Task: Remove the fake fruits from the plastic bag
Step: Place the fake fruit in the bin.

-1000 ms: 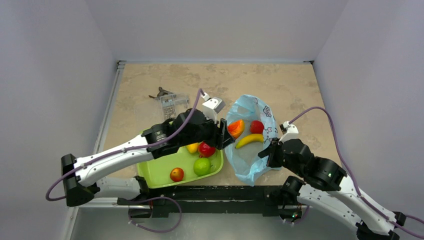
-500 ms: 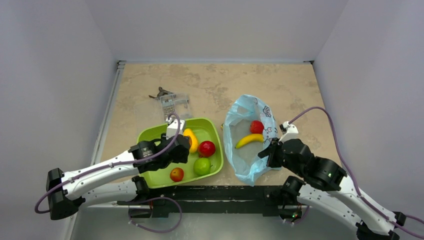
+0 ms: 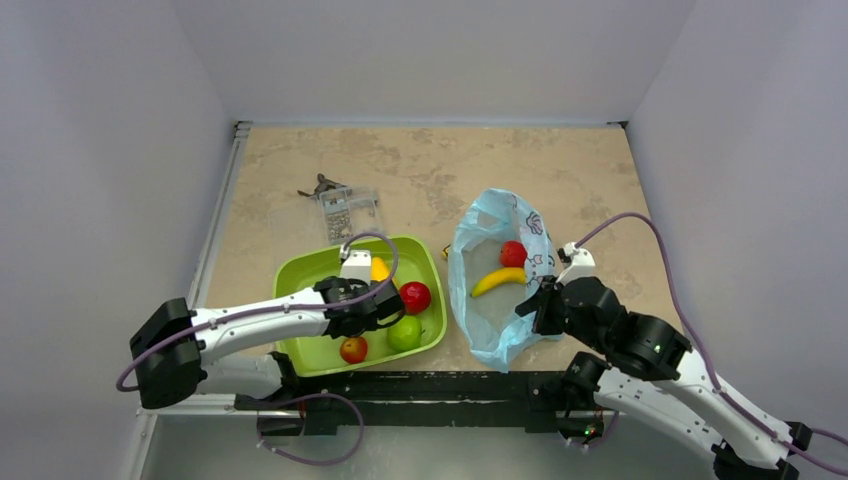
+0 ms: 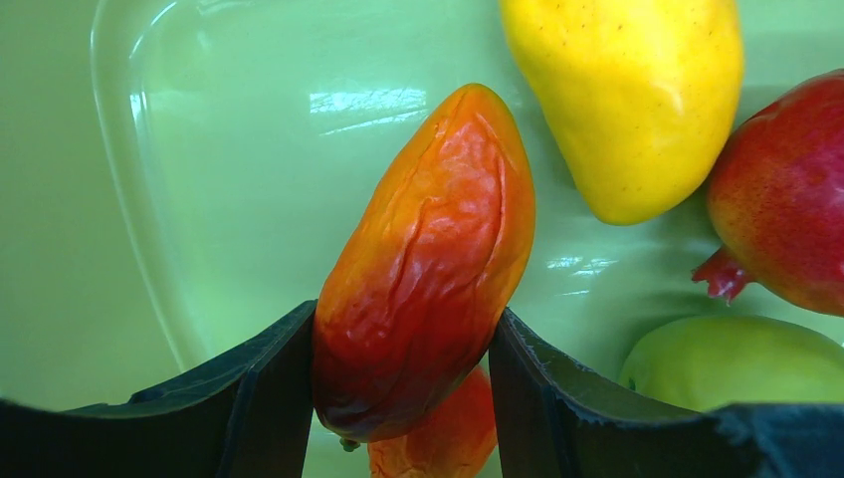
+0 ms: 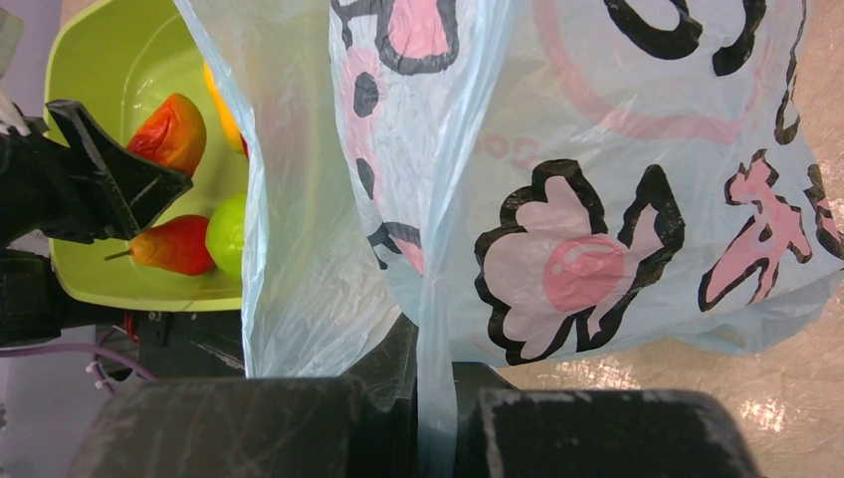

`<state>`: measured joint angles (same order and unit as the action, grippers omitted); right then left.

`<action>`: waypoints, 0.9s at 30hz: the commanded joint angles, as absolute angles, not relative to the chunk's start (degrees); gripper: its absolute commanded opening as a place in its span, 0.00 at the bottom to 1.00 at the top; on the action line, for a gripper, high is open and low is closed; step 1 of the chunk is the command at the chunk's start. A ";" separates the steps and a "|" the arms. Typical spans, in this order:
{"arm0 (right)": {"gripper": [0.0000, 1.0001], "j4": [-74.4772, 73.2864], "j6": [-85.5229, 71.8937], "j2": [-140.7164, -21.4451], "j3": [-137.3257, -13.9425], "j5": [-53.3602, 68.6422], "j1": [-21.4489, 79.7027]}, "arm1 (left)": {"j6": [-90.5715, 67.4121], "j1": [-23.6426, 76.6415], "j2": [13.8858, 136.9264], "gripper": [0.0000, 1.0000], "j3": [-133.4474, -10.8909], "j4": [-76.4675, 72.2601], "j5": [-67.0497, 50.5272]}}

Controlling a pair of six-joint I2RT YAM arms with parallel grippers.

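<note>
Left gripper (image 4: 402, 393) clamped on the mango (image 4: 428, 259), low over the tray (image 3: 300, 272) beside the plastic bag (image 3: 497, 328). Right gripper (image 5: 435, 418) pinches the bag's near edge. Banana (image 3: 498, 281) and one red fruit (image 3: 513, 253) lie inside: removal judged incomplete.

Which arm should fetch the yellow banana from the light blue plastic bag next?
Left. The left gripper holds the red-orange mango over the lime-green tray; the right gripper is clamped on the plastic bag.
</note>
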<state>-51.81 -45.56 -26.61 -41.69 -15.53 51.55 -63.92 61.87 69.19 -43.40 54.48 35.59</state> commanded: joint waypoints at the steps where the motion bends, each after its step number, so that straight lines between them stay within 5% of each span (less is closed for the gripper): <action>1: 0.00 -50.17 -45.17 -25.84 -41.62 -16.63 51.77 | -65.36 61.68 71.64 0.22 -45.21 53.64 35.36; 10: 0.00 -50.28 -45.04 -27.12 -41.75 -16.38 51.77 | -65.13 61.70 71.28 0.70 -45.47 54.26 35.08; 12: 0.00 -50.36 -45.10 -26.72 -41.76 -16.52 51.77 | -65.12 61.62 71.05 0.96 -45.81 54.76 35.42; 13: 0.00 -50.28 -45.16 -26.45 -41.79 -16.47 51.77 | -65.58 61.62 70.96 0.99 -46.05 55.22 35.66; 21: 0.00 -50.22 -45.11 -26.89 -41.66 -16.32 51.77 | -65.52 61.67 67.28 1.00 -49.15 57.97 36.00; 27: 0.00 -50.40 -45.19 -26.93 -41.75 -16.54 51.77 | -57.16 61.60 59.10 0.99 -50.59 46.03 29.02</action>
